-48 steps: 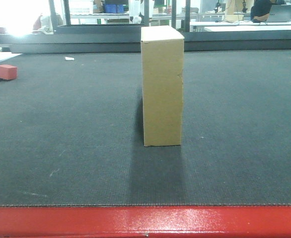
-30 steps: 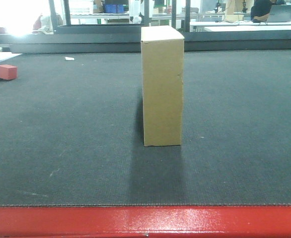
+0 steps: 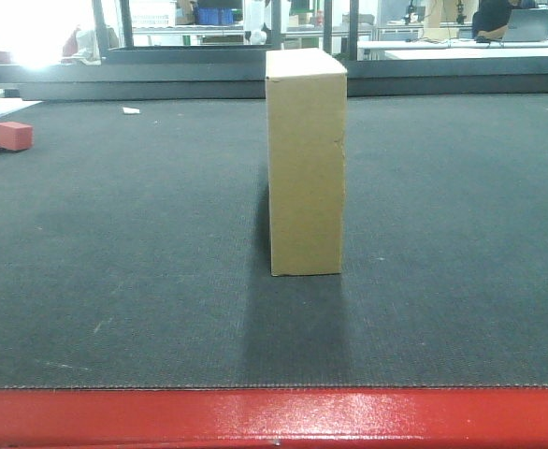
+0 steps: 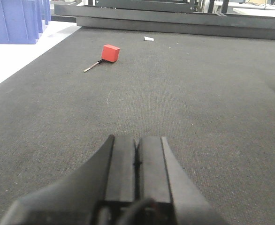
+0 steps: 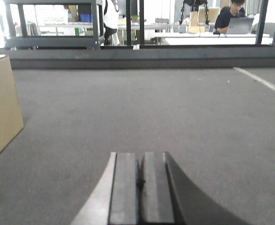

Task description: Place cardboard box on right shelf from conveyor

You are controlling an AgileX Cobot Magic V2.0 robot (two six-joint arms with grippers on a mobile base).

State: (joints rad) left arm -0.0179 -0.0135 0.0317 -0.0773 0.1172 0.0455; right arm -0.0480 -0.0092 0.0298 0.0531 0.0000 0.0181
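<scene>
The cardboard box (image 3: 306, 164) is being left unmoved, upright on the conveyor (image 3: 115, 281).
Both the left tool (image 4: 136, 161) and the right tool (image 5: 141, 180) are being held clenched and empty; the pick-up is being judged as not yet begun.

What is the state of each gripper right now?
Left gripper: closed, jaws together, holding nothing.
Right gripper: closed, jaws together, holding nothing.

The cardboard box (image 3: 306, 164), smooth matt tan card; the conveyor (image 3: 115, 253), rough woven belt with glossy red front edge; left tool (image 4: 136, 141) and right tool (image 5: 140, 158), matt black.
</scene>
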